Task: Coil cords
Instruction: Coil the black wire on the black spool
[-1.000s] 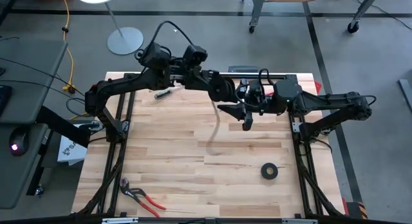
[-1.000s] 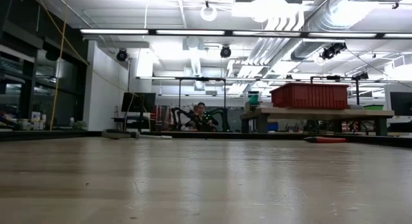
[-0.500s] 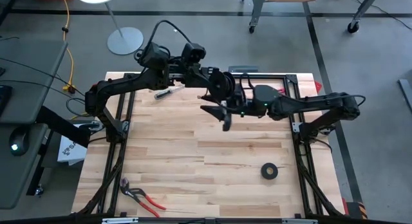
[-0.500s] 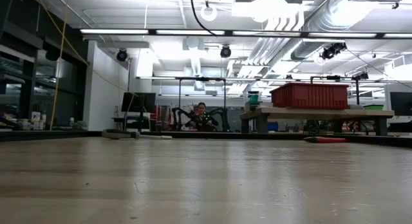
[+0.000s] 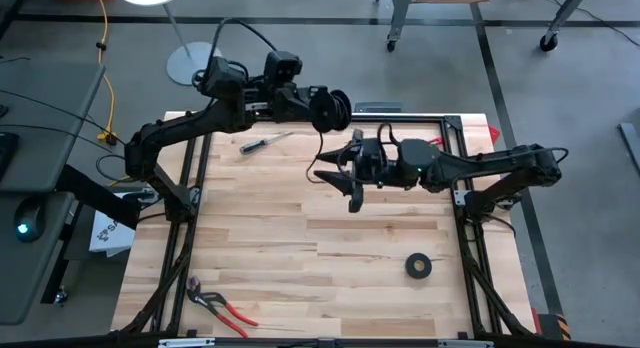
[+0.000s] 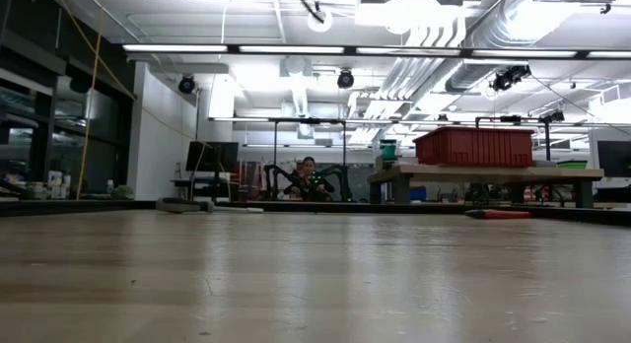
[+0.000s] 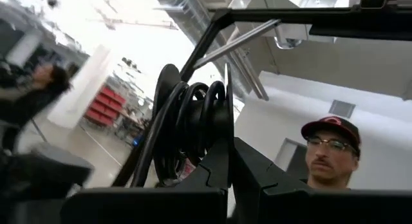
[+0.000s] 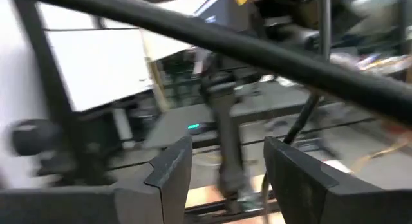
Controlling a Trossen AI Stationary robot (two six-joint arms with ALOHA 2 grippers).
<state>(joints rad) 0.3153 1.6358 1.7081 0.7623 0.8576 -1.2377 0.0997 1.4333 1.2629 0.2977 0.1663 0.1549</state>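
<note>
My left gripper (image 5: 335, 110) is clamped shut on the rim of a black spool, with the cord (image 5: 333, 109) wound around it in loops; the left wrist view shows those loops (image 7: 187, 130) standing upright right at the fingertips (image 7: 215, 166), with a person in a red cap and glasses (image 7: 331, 153) in the room beyond. That gripper is raised above the table's (image 5: 260, 218) far edge, about midway along it. A thin tail of the cord (image 5: 319, 148) drops from the coil toward the right gripper (image 5: 345, 183), which hangs just nearer me than the left one, over the far half of the table near its middle. Its fingers (image 8: 170, 172) are spread apart, and I see nothing held between them; a stretch of cord (image 8: 302, 121) hangs beyond them, not touching either finger as far as I can tell. The right arm (image 5: 480, 166) reaches in from the right edge. A screwdriver (image 5: 265, 142) lies near the far edge left of the grippers, a tape roll (image 5: 418, 266) sits toward the near right corner, and red-handled pliers (image 5: 222, 306) lie by the near left corner. In the low view the table (image 6: 315, 274) shows with the room beyond it, and a piece of cord (image 6: 306, 2) just at the top edge.
</note>
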